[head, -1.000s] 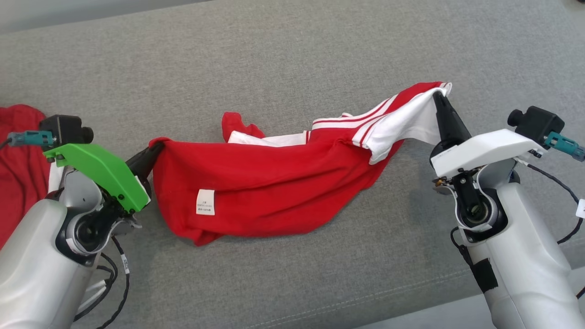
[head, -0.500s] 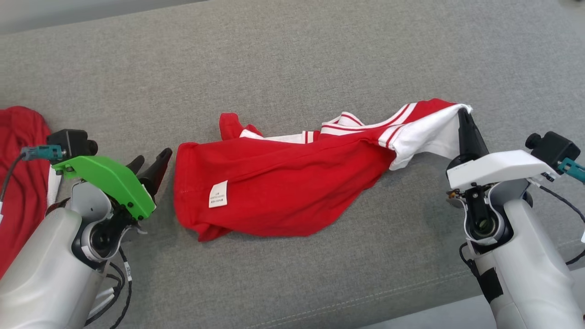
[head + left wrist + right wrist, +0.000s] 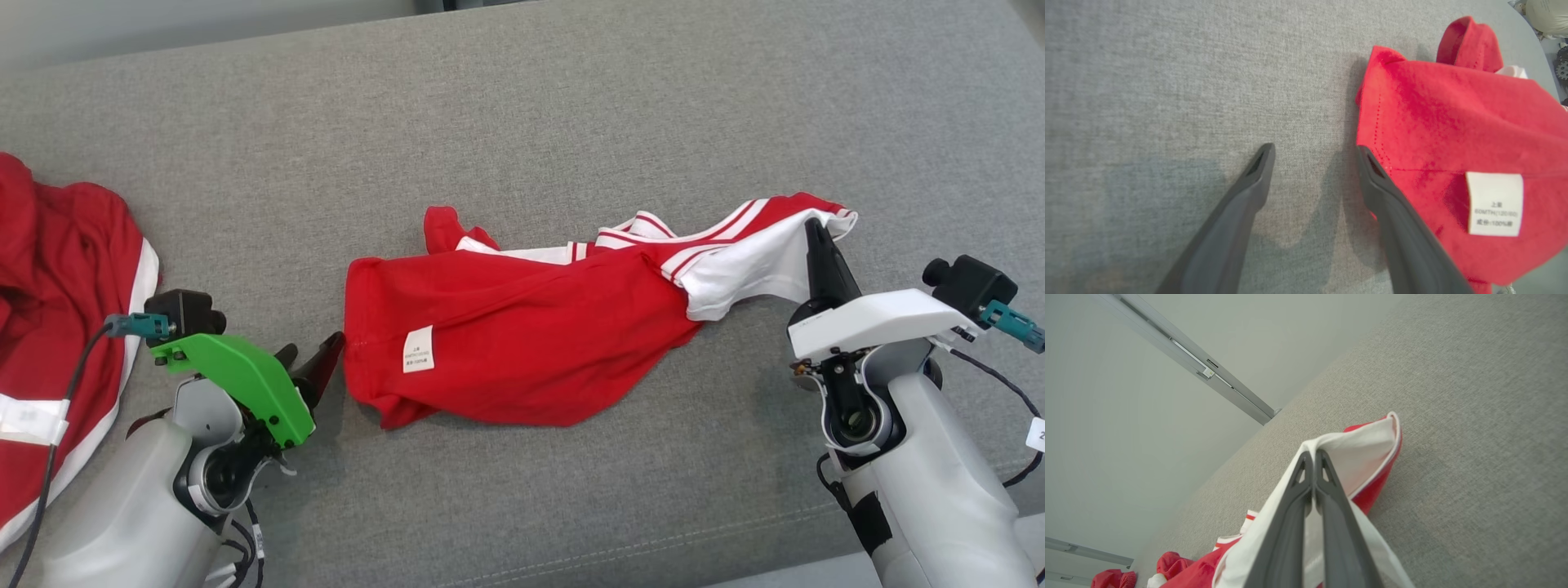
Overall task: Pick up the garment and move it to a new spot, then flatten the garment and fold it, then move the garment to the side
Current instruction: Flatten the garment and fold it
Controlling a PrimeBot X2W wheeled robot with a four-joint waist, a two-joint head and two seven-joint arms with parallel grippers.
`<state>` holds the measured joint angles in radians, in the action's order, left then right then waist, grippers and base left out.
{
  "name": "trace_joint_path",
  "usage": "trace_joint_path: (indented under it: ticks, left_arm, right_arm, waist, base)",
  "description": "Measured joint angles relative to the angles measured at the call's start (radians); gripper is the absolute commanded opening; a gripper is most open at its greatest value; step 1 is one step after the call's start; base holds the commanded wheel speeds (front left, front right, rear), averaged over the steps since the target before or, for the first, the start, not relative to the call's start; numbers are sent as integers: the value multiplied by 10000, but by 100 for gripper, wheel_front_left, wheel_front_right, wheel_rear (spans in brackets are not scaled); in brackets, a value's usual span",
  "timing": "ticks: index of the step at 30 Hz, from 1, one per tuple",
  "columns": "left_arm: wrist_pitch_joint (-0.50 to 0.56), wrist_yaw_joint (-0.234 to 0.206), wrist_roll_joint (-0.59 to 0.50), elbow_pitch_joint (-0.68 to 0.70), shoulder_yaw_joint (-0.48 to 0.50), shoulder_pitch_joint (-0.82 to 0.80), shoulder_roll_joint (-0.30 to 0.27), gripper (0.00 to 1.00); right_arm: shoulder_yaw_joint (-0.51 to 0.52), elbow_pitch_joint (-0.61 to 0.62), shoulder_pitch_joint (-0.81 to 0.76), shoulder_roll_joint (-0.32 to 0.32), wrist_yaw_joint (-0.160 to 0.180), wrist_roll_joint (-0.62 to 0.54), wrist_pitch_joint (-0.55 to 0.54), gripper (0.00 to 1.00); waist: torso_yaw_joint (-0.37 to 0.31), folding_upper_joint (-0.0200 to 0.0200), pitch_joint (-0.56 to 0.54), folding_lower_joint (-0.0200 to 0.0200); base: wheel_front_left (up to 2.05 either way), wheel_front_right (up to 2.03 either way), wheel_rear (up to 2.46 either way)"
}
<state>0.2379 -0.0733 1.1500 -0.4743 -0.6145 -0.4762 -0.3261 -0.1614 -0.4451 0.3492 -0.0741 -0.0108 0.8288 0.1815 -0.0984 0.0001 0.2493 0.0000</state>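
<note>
Heap of red clothing noted at far left of the grey upholstery. We find the left gripper released, jaws apart, one finger just beside the hem of the red-and-white shirt, which lies crumpled at centre. The right gripper is clenched on the shirt's white end.

The garment lies across the cushion; relative to it, left gripper sits just beside its left edge, right gripper at its right end amid the cloth, second garment well off to its left.
</note>
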Motion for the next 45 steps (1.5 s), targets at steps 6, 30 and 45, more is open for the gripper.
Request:
trace_joint_path:
  ticks: [6,30,45]
  left_arm:
    - [173,186,422,13,148,12,357,100]
    - [577,913,711,499,-79,29,550,0]
    - [-63,1615,1254,2913,1384,-715,-157,0]
  right_arm:
    - [-27,-182,1,23,-71,0,73,0]
    - [-15,-798,18,17,-245,-19,221,0]
    - [-1530,-132,918,-844,-878,-593,-1622,0]
  waist:
    - [-67,0,-52,0]
    - [-110,0,-134,0]
    - [-3,0,-780,0]
  base:
    - [0,0,0]
    - [0,0,0]
    - [0,0,0]
